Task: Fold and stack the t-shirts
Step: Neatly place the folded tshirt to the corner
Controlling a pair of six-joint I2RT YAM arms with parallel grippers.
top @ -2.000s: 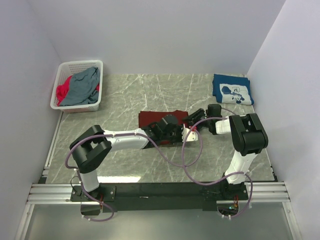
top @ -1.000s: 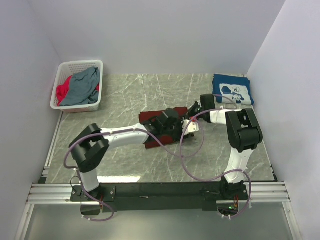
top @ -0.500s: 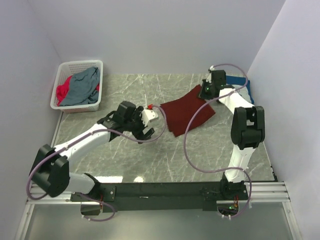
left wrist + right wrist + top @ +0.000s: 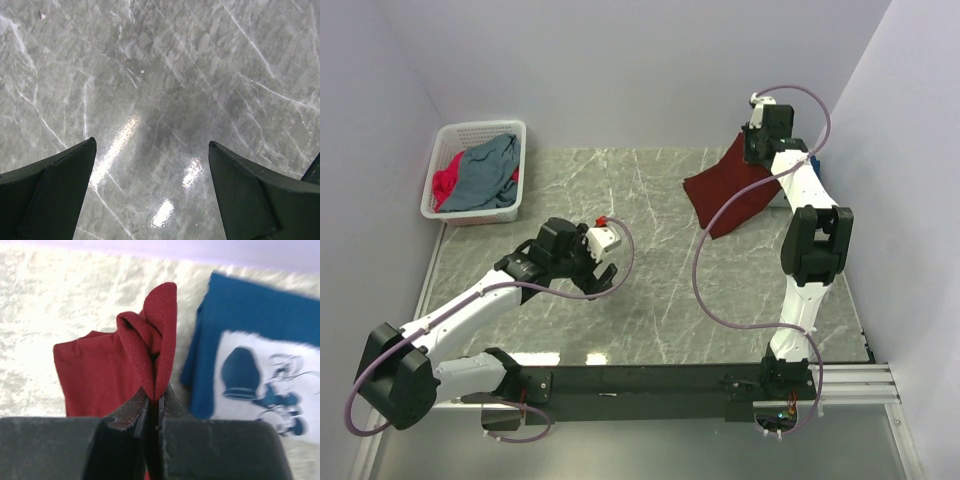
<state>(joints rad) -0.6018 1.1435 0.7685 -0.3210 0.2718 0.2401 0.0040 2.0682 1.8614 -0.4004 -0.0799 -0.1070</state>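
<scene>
Top view, left to right. At 10 o'clock on the table (image 4: 650,300) stands the basket (image 4: 515,135), which holds the pink shirt (image 4: 442,186) along its left wall and the grey-blue shirt (image 4: 485,175) heaped over the middle, both unfolded. My left gripper (image 4: 605,278) hovers over bare marble at about 8 o'clock from the table's centre, well apart from every shirt. In the left wrist view its two dark fingers (image 4: 55,190) are spread wide and released, and my left gripper (image 4: 151,145) has nothing but grey veined stone between and below them. At 1 o'clock the maroon shirt (image 4: 725,195) hangs as a slanted sheet from my right gripper (image 4: 754,148), which is raised near the back wall; the cloth falls toward 7 o'clock, and I cannot tell whether its lower corner touches the table. In the right wrist view my right gripper (image 4: 154,399) is clenched on a bunched fold of the maroon shirt (image 4: 100,370), which rises in a loop above the jaws while the rest spreads below at 9 o'clock. Just beside it, at 3 o'clock, lies the navy shirt (image 4: 235,315), folded flat with its white print facing up, its left edge next to the maroon fold.
</scene>
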